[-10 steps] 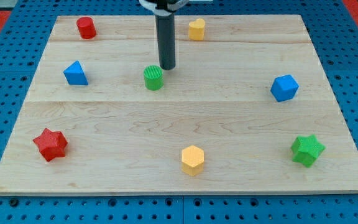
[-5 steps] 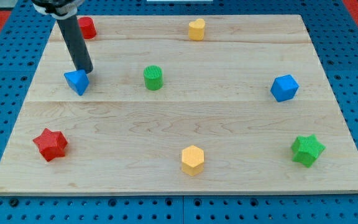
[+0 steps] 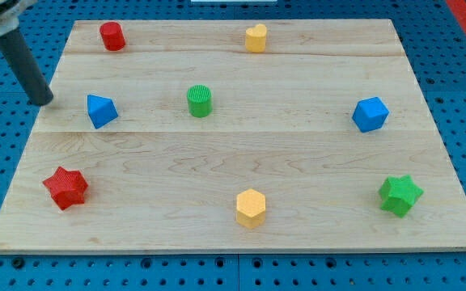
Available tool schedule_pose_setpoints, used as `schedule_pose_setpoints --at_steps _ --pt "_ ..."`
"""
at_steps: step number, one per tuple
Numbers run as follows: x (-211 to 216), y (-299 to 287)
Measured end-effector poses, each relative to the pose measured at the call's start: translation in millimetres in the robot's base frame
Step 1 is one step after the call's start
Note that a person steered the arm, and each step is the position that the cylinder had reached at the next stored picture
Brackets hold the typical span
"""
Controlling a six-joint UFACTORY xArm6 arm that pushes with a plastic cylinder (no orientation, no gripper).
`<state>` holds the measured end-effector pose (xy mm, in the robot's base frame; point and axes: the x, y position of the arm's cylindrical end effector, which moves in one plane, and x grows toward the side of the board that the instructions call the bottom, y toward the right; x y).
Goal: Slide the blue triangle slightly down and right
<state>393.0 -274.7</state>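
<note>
The blue triangle (image 3: 101, 111) lies on the wooden board (image 3: 233, 153) at the view's left, a little above the middle. My tip (image 3: 45, 102) is at the board's left edge, to the left of the blue triangle and slightly above it, with a clear gap between them. The dark rod rises from the tip to the view's top left corner.
A red cylinder (image 3: 112, 36) is at the top left and a yellow heart-like block (image 3: 256, 38) at the top middle. A green cylinder (image 3: 200, 101) is right of the triangle. A blue cube (image 3: 370, 114), green star (image 3: 400, 195), yellow hexagon (image 3: 250, 208) and red star (image 3: 65, 187) lie elsewhere.
My tip went left from the green cylinder to the blue triangle, then on to the board's left edge. The blue triangle shifted slightly down and turned a little.
</note>
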Motion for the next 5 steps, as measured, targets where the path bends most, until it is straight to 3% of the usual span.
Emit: schedule_pose_setpoints --at_steps 2,5 --pt "34 90" --pt "29 112"
